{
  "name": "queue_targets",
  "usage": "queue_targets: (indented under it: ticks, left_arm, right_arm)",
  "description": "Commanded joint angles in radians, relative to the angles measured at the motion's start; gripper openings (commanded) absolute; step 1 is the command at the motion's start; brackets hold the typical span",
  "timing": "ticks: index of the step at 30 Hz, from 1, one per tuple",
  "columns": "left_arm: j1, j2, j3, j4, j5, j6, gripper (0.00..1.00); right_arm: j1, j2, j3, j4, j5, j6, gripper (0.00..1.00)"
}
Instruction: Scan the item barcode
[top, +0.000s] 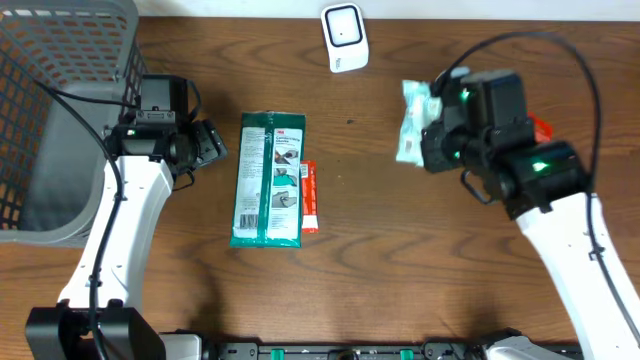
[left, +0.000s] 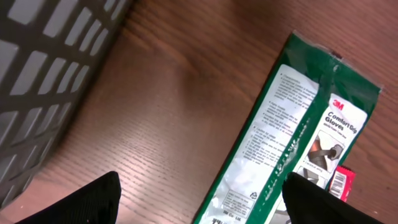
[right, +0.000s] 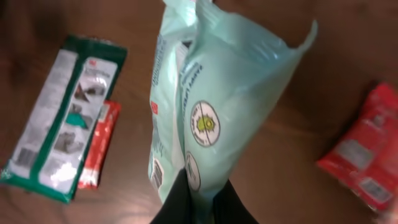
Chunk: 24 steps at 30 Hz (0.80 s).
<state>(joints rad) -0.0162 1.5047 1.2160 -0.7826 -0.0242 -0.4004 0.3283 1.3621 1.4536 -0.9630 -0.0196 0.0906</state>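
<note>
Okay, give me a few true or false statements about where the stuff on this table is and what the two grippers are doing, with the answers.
1. The right gripper is pinching a pale green pouch. True.
2. The green glove pack is inside the grey basket. False: it lies flat on the table, to the side of the basket.
3. The left gripper is clamped on the glove pack. False: its fingers stand wide apart with nothing between them.
4. A small red packet lies right beside the glove pack. True.
5. The white scanner is held by the left gripper. False: it sits on the table near the far edge, apart from both arms.
</note>
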Motion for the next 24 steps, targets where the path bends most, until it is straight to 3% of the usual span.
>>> queue_targets:
  ticks: [1, 3, 9, 14, 24]
  left_arm:
    - [0.002, 0.002, -0.003, -0.002, 0.009, -0.009, 0.84]
    - [0.002, 0.002, -0.003, -0.002, 0.009, -0.009, 0.84]
    - [0.002, 0.002, -0.003, -0.002, 0.009, -0.009, 0.84]
    - [0.002, 0.002, -0.003, -0.002, 0.009, -0.009, 0.84]
    - [0.002, 0.002, -0.003, -0.002, 0.009, -0.009, 0.84]
  right_arm:
    - [0.014, 0.076, 0.236, -0.087, 0.049, -0.029, 0.01]
    - [0.015, 0.201, 0.506, -0.222, 0.061, -0.062, 0.01]
    - [0.068, 0.463, 0.990, -0.418, 0.202, -0.108, 0.01]
    - [0.137, 0.568, 1.012, -0.334, 0.349, -0.175, 0.01]
    - [0.218, 0.955, 1.012, 0.063, 0.660, -0.415, 0.01]
